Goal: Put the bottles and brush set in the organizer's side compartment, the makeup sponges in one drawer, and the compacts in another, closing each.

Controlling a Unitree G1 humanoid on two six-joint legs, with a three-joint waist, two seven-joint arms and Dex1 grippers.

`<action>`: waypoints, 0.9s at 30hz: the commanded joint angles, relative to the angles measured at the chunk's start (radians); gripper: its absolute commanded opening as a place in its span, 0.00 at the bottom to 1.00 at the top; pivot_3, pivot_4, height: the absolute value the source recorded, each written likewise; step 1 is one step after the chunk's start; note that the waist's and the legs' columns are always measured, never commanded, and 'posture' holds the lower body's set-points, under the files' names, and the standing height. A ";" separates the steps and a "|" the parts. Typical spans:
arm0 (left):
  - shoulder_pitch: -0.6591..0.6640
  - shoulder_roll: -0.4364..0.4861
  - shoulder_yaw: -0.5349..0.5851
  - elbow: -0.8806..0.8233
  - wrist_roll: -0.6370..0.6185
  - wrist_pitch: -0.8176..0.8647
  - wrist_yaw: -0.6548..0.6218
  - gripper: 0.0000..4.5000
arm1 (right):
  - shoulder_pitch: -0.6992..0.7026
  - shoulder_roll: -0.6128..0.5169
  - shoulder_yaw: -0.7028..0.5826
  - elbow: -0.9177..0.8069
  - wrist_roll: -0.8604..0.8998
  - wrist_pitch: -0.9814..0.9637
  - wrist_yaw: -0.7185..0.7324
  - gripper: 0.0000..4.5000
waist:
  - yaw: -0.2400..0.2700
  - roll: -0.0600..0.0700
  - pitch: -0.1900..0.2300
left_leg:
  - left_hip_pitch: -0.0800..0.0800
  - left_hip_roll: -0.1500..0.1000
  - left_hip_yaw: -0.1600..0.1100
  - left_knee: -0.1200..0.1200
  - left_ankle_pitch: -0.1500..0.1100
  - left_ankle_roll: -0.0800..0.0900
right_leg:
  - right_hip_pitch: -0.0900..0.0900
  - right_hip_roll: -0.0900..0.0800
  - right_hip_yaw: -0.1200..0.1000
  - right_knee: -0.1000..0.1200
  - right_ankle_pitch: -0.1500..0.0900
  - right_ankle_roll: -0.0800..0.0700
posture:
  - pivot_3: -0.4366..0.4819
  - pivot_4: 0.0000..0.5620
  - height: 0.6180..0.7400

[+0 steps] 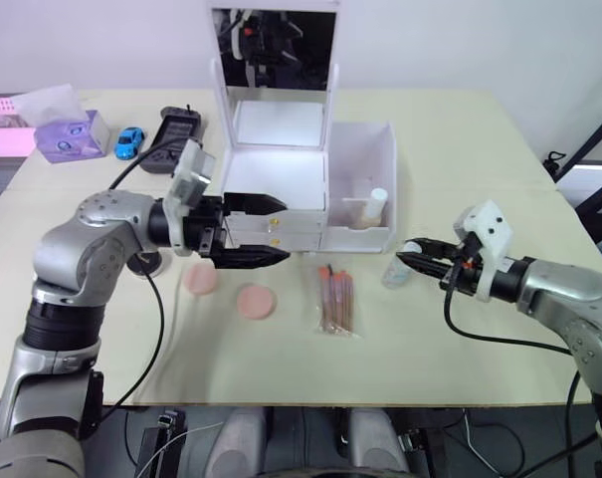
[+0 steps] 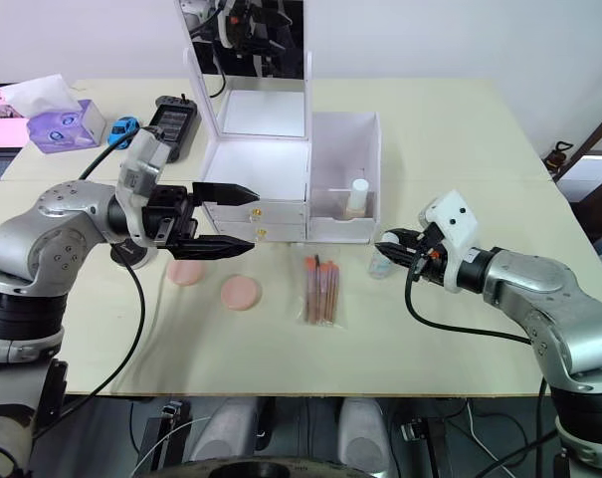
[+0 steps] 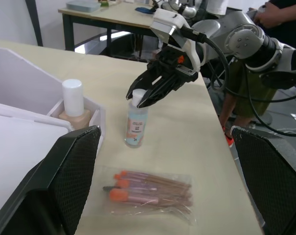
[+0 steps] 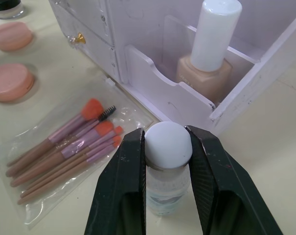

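Note:
The white organizer (image 1: 281,174) stands mid-table with its mirror lid up and both gold-knobbed drawers shut. A beige bottle (image 1: 377,204) stands in the side compartment (image 1: 365,149). On the table to the compartment's right stands the clear teal-labelled bottle (image 4: 165,188), and my right gripper (image 1: 412,257) is shut on its white cap. The bagged brush set (image 1: 335,299) lies in front of the organizer. Two pink makeup sponges (image 1: 201,280) (image 1: 256,302) lie to its left. My left gripper (image 1: 276,230) is open and empty, right in front of the drawers. One black compact (image 1: 146,262) peeks out under my left arm.
A purple tissue box (image 1: 72,134), a blue toy car (image 1: 129,141) and a black game console (image 1: 176,124) sit at the back left. A laptop with a pink screen (image 1: 2,124) is at the far left edge. A person (image 3: 280,10) stands beyond the table's right side.

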 commanded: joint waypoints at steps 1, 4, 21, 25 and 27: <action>-0.020 0.006 0.009 -0.029 -0.005 -0.014 0.004 1.00 | -0.007 -0.006 -0.016 -0.028 0.002 -0.005 0.003 0.16 | 0.000 0.000 0.000 | 0.000 0.000 0.000 0.000 0.000 0.000 | 0.000 0.000 0.000 0.000 0.000 0.000 | 0.48 0.27 1.00; -0.023 0.006 0.008 -0.027 -0.004 -0.015 0.004 1.00 | -0.003 -0.015 -0.026 -0.032 0.001 -0.009 0.011 0.16 | 0.000 0.000 0.000 | 0.000 0.000 0.000 0.000 0.000 0.000 | 0.000 0.000 0.000 0.000 0.000 0.000 | 0.48 0.27 1.00; 0.051 0.053 0.086 0.050 0.075 -0.115 0.062 1.00 | -0.548 0.005 0.033 0.084 0.192 0.129 0.046 0.16 | -0.004 0.001 0.000 | 0.000 0.001 0.000 -0.002 0.000 0.000 | -0.001 0.001 0.000 -0.001 0.001 -0.001 | 0.48 0.27 1.00; 0.097 0.054 0.115 0.011 0.074 -0.129 0.104 1.00 | -0.621 0.038 0.114 0.204 0.108 0.055 0.088 0.16 | -0.001 0.001 0.000 | -0.002 0.000 0.000 -0.002 0.000 0.000 | -0.002 0.000 0.000 -0.002 0.002 0.001 | 0.48 0.27 1.00; 0.118 0.060 0.126 -0.012 0.064 -0.123 0.116 1.00 | -0.644 0.053 0.158 0.259 0.057 0.009 0.110 0.16 | -0.004 0.001 0.000 | -0.003 -0.001 0.000 -0.002 0.000 0.000 | -0.003 0.000 0.000 -0.002 0.003 0.001 | 0.48 0.27 1.00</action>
